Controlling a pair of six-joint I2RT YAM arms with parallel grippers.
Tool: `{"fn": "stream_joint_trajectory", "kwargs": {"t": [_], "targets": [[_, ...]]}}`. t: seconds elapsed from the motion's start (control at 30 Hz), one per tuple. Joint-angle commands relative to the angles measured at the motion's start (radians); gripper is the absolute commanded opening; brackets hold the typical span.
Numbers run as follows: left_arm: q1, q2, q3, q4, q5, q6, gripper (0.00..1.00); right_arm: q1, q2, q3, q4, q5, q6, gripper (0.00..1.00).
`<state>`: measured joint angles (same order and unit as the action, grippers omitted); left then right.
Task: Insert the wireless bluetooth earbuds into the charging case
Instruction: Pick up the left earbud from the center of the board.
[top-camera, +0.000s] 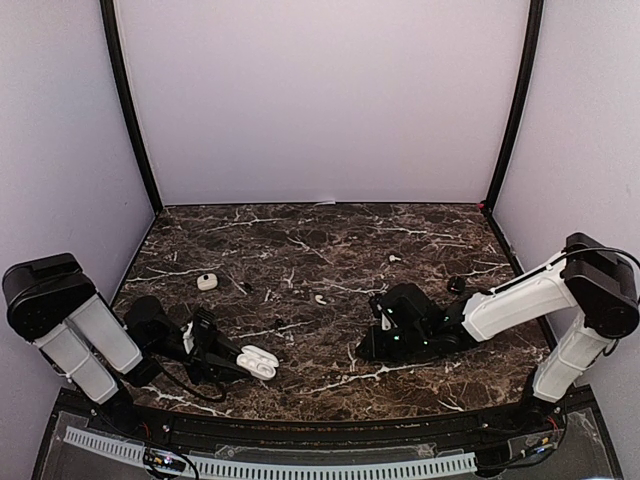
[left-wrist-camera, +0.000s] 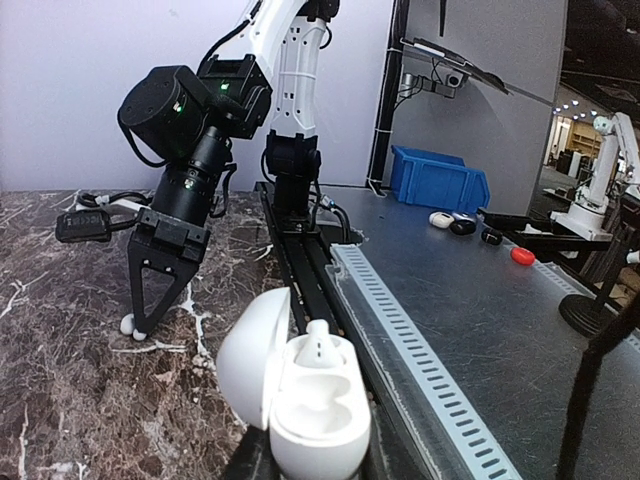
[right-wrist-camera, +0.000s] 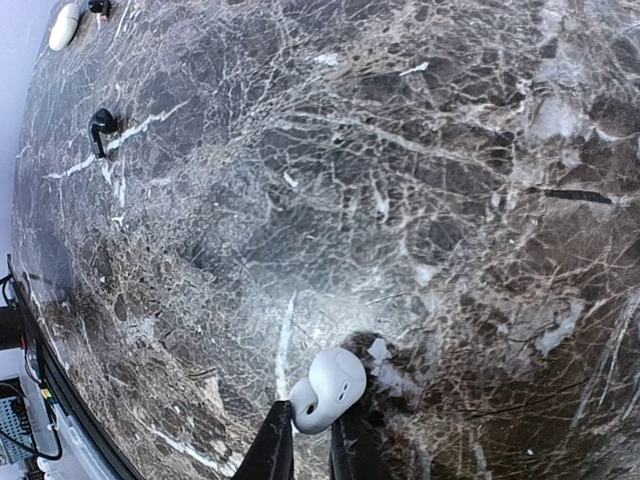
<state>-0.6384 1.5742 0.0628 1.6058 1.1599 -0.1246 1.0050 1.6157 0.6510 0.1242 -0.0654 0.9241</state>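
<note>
My left gripper (top-camera: 232, 357) is shut on the base of a white charging case (top-camera: 257, 361) with its lid open, over the near left of the table. In the left wrist view the case (left-wrist-camera: 300, 410) has one white earbud (left-wrist-camera: 318, 345) seated in its far slot; the near slot is empty. My right gripper (top-camera: 378, 335) points down at the table's middle right. In the right wrist view its fingers (right-wrist-camera: 275, 445) are closing on a white earbud (right-wrist-camera: 328, 390) at the marble surface. It also shows in the left wrist view (left-wrist-camera: 135, 325). Another white earbud (top-camera: 320, 299) lies mid-table.
A second small white case (top-camera: 207, 281) lies at the left with a black earbud (top-camera: 245, 287) beside it. A black charging case lies at the right, and a tiny white piece (top-camera: 394, 257) farther back. A slotted cable rail (top-camera: 300, 465) runs along the near edge.
</note>
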Motion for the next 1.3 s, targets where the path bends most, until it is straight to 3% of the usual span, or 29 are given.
{"fn": "stream_joint_trajectory", "kwargs": {"t": [0.0,0.2,0.43,0.73,1.0,1.27], "targets": [[-0.01,-0.031,0.006,-0.016,-0.005,0.046,0.0,-0.006,0.006,0.024,-0.03,0.025,-0.024,0.13],[-0.018,-0.071,0.008,-0.101,-0.02,0.105,0.0,-0.006,0.007,0.038,-0.057,0.049,-0.025,0.12],[-0.043,-0.147,0.019,-0.26,-0.05,0.208,0.0,-0.006,-0.008,0.04,-0.077,0.055,-0.062,0.03],[-0.099,-0.243,0.028,-0.448,-0.122,0.365,0.0,-0.004,-0.087,0.069,-0.109,0.038,-0.315,0.0],[-0.138,-0.297,0.012,-0.47,-0.154,0.437,0.0,0.053,-0.203,-0.003,0.048,-0.103,-0.589,0.0],[-0.148,-0.319,0.012,-0.484,-0.177,0.437,0.0,0.079,-0.29,-0.062,0.147,-0.165,-0.644,0.0]]}}
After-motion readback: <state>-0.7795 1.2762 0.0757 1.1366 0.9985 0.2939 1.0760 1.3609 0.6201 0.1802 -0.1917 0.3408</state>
